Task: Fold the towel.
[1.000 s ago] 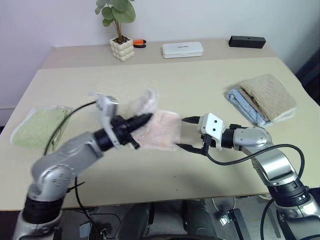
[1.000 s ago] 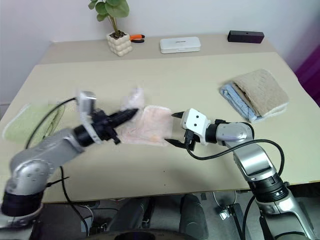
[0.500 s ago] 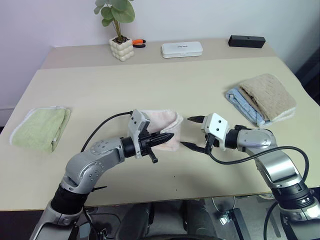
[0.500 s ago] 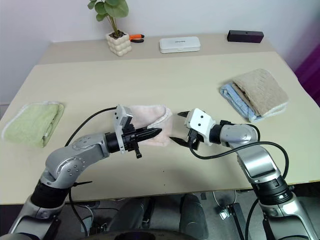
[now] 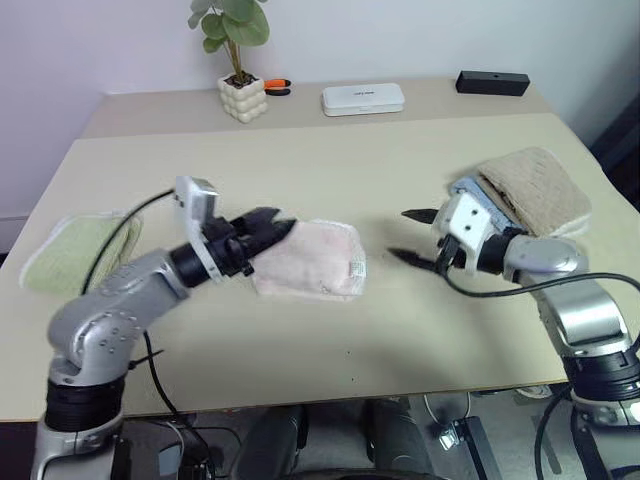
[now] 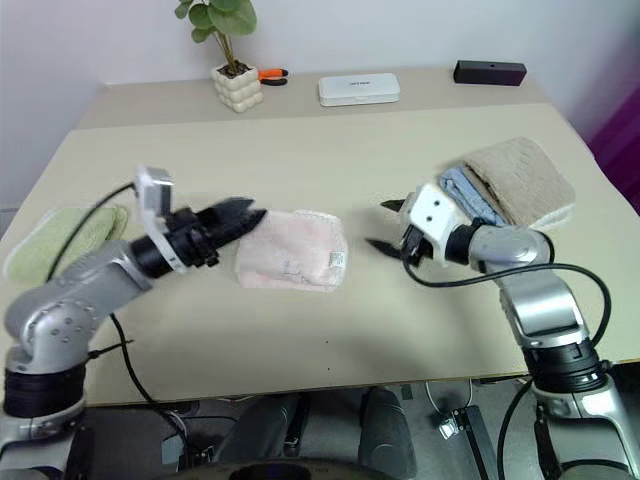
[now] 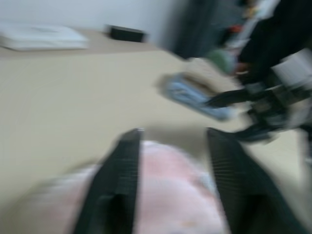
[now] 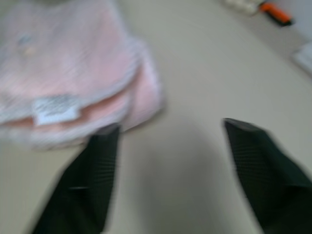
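Left jaws [image 5: 272,222]: parted, empty, just beside the folded pale pink fluffy towel [image 5: 310,262].
Right jaws [image 5: 410,235]: wide, empty, apart from it.

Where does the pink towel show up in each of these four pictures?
Left eye view: the pink towel lies mid-table, between the two arms.
Right eye view: mid-table again, right of the left gripper.
Left wrist view: a pink blur low down, behind the two dark fingers.
Right wrist view: upper left, folded, with a white label.
Shared landmark: the beige and blue towels, also visible in the left wrist view.
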Motion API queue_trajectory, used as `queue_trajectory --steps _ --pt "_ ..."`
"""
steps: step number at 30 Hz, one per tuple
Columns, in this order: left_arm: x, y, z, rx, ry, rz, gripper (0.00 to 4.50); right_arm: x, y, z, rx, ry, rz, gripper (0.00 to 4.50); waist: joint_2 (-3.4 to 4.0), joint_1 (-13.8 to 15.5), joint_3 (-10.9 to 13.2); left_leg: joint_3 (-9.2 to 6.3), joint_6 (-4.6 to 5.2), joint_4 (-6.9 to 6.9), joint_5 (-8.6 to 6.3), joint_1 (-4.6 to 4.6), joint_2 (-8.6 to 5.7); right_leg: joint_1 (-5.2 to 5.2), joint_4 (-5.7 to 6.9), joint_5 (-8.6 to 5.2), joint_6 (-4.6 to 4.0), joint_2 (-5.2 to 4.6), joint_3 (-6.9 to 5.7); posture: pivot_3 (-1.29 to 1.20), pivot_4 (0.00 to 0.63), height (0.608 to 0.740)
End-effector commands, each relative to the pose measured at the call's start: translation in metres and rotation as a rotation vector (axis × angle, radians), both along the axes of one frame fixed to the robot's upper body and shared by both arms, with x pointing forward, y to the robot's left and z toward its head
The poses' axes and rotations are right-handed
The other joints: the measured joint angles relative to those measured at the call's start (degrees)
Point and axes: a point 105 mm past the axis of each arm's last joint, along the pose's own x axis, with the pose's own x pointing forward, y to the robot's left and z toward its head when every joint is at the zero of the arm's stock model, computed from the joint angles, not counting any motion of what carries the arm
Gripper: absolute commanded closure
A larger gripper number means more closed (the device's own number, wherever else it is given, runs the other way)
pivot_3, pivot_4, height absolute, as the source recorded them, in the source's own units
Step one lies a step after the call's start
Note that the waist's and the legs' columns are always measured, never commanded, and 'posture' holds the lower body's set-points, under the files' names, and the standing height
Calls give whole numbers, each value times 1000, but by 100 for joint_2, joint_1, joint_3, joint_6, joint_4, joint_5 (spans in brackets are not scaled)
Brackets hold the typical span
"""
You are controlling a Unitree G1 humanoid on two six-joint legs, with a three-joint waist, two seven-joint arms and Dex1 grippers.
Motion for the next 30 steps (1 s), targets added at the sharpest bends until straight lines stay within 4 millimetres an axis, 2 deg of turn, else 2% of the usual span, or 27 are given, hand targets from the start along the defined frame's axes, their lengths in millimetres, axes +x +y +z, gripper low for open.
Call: queue_trajectory --steps 1,3,4,7,10,12,14,16,22,24,26,29,30 --pt "9 -2 -4 54 -25 33 4500 -10 34 22 115 -23 106 3441 0 6 0 -1 -1 -1 1 0 0 -1 0 0 0 0 0 0 150 740" --pt "11 -11 -13 73 -18 0 4500 -8 48 17 142 6 116 4378 0 11 0 -2 -7 -1 4 -1 1 -1 0 0 0 1 -1 0 150 740" --pt "13 -14 -19 73 -2 -1 4500 -6 57 11 139 15 117 4475 -1 17 0 -2 -15 0 8 -2 0 0 -1 0 0 0 0 0 150 740" --pt "17 -19 -43 140 18 -6 4500 3 78 -13 110 55 94 4475 -1 6 -1 -1 -17 1 10 -2 -3 0 -2 1 1 -2 -1 0 150 740" --pt "22 -22 -55 134 41 4 4500 6 87 -37 73 109 74 4475 0 -9 -1 -1 -21 0 12 -4 -3 -7 2 1 0 -2 -1 0 150 740" --pt "23 -23 -61 124 52 6 4500 9 88 -49 53 130 54 4475 -1 -24 -1 -1 -22 0 13 -6 -3 -9 4 1 -1 -2 -1 0 150 740" --pt "26 -22 -84 172 91 25 4500 14 81 -82 4 202 -9 4475 0 -29 -2 -1 -22 -1 13 -4 -3 -9 5 2 0 -2 -1 0 150 740" --pt "29 -20 -101 188 125 47 4500 15 73 -100 -20 233 -49 4475 0 -37 -7 0 -22 -2 13 2 -3 -2 4 1 -1 -1 -2 0 150 740" --pt "24 -15 -106 151 122 47 4500 14 71 -84 53 193 -39 4475 -2 -125 -9 -6 -19 1 11 3 -3 2 8 2 0 -2 -4 0 150 740" --pt "21 -11 -97 117 98 56 4500 12 68 -73 72 164 -19 4475 -2 -134 -9 -6 -15 0 9 3 -3 -1 9 2 0 -1 -4 0 150 740" --pt "19 -3 -78 55 60 74 4500 6 65 -58 82 130 27 4475 -2 -133 -8 -6 -16 -1 10 0 -3 -4 9 2 0 -1 -4 0 150 740" --pt "20 22 -41 -43 1 140 4500 -2 58 -30 91 83 80 3691 -3 -132 -4 -6 -14 0 8 -5 -2 -7 8 2 0 -1 -4 0 150 740" --pt "20 30 -34 -65 -4 161 4250 -4 55 -24 92 77 92 3155 -3 -132 -4 -7 -6 -1 4 -5 -1 -8 8 2 0 -1 -4 0 150 740"
